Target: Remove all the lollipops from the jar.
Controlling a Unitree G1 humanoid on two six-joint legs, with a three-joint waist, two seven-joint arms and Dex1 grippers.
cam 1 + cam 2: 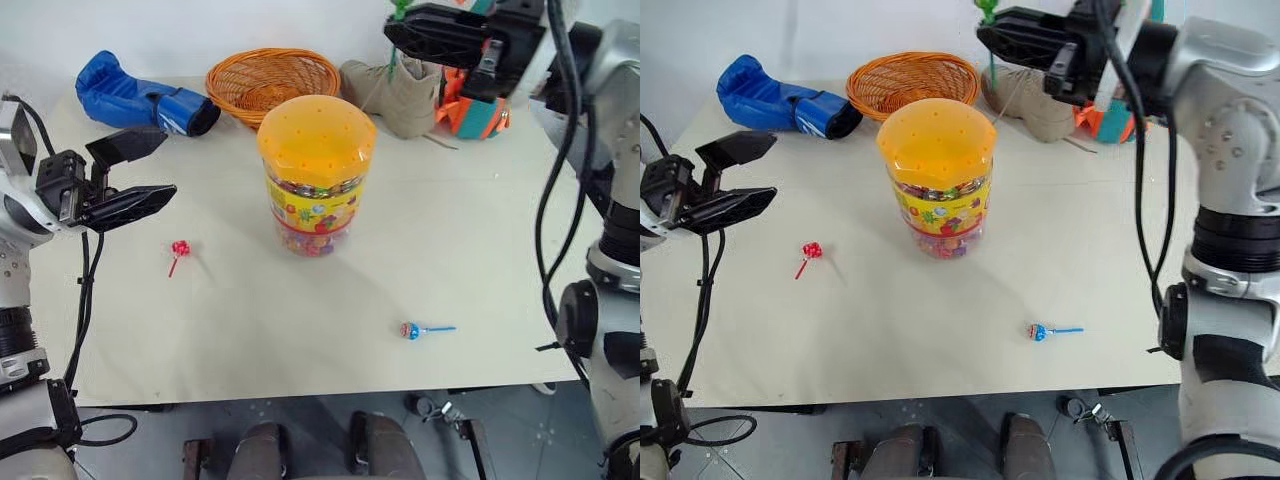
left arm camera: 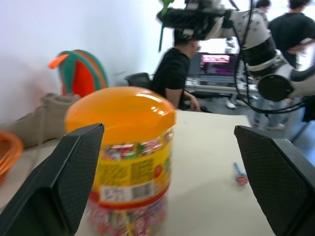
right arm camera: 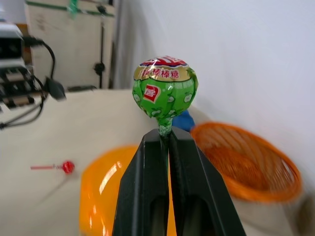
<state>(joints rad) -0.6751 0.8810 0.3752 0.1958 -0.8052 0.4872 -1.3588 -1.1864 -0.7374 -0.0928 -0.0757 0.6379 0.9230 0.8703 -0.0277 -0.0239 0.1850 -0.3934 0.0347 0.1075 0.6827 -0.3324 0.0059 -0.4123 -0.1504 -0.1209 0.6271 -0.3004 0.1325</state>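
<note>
Right tool (image 3: pixel 166 135) pinches green lollipop (image 3: pixel 165 87); stick upright, head up.

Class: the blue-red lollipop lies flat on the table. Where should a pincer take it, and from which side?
Probably from above, at the blue stick: the blue-red lollipop lies flat on the table, its thin stick offering a straight part to close across, away from the round head.

a pale beige desk (image 1: pixel 300 340) stands against a plain white wall (image 1: pixel 200 25). grey floor (image 1: pixel 510 440) shows below its near edge. beyond, people sit at a lit monitor (image 2: pixel 221 64).
</note>
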